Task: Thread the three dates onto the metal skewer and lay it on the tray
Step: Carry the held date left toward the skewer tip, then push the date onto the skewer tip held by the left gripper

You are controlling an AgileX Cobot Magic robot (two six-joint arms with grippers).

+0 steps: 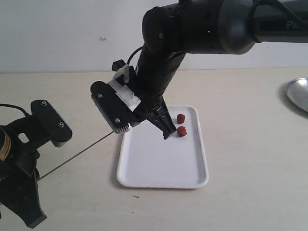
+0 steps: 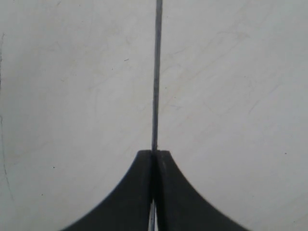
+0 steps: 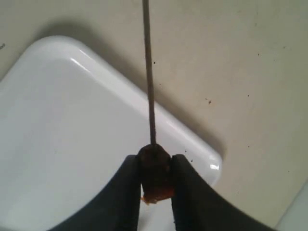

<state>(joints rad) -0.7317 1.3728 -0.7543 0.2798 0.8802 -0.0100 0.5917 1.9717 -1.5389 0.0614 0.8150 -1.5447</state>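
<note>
Only the right wrist view shows the date [image 3: 155,175] pinched between the two black fingers of the right hand [image 3: 155,162], with the tip of the metal skewer [image 3: 149,72] meeting its upper face over a corner of the white tray [image 3: 57,120]; how deep the tip sits cannot be told. In the exterior view that date is hidden behind the arm; the same view alone shows the two dates [image 1: 181,118] [image 1: 182,131] lying close together on the tray [image 1: 163,159] near its far right side, and a round silvery dish [image 1: 299,94] cut by the right edge of the picture [image 1: 240,192]. The left wrist view shows the left hand [image 2: 154,156] clamped shut on the skewer [image 2: 157,72], which runs straight out over bare table. White letters "Pi", cut by the frame, sit on the right arm's upper link. The right hand [image 1: 167,134] hangs from an arm that enters at top right and bends down over the tray; the left hand [image 1: 32,179] sits low at lower left, and from it the skewer [image 1: 77,156] slants up towards the tray.
</note>
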